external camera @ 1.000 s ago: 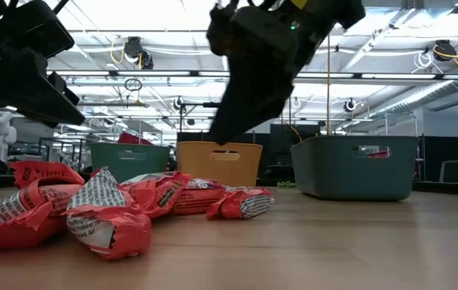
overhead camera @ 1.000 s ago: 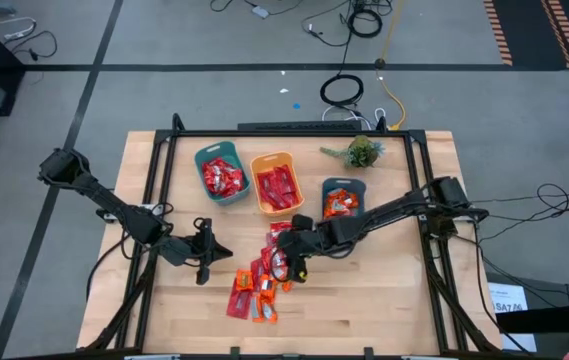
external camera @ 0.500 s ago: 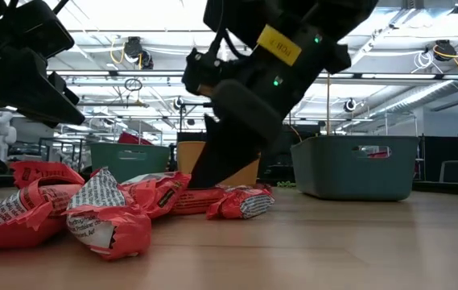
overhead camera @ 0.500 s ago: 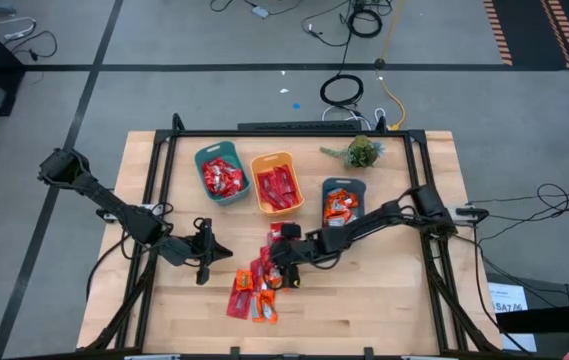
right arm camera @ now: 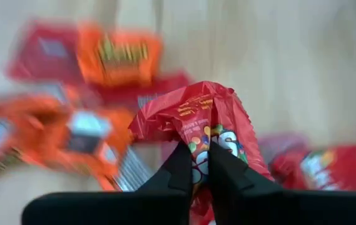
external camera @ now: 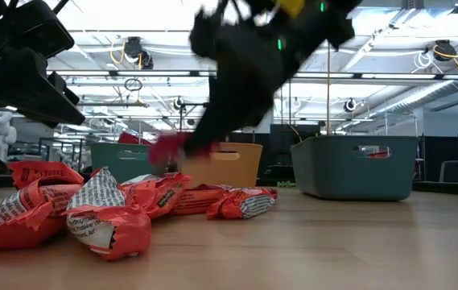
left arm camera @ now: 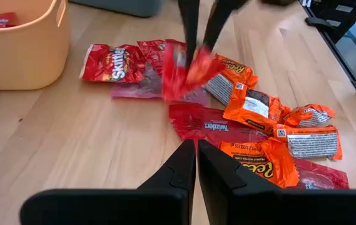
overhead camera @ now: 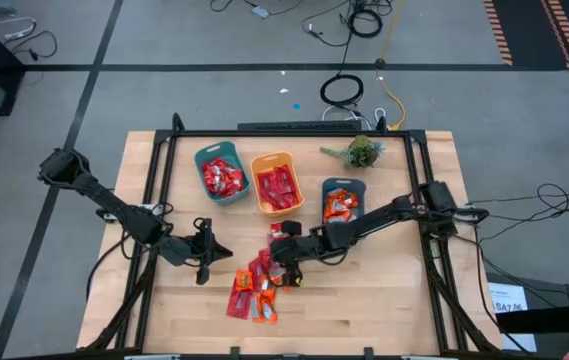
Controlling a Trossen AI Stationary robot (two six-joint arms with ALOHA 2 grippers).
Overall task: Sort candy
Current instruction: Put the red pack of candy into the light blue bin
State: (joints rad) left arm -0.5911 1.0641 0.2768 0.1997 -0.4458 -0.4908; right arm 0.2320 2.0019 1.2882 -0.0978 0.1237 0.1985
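candy (overhead camera: 255, 290): red/orange wrapped heap on table | one red packet (right arm camera: 210, 125): crumpled, lifted above heap

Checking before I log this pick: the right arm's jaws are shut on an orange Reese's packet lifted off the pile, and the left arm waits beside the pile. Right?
Not quite. The right gripper has its jaws shut on a red Skittles packet, not an orange Reese's; the right wrist view shows it. The rest stands: it is lifted off the pile, and the left gripper waits beside it.
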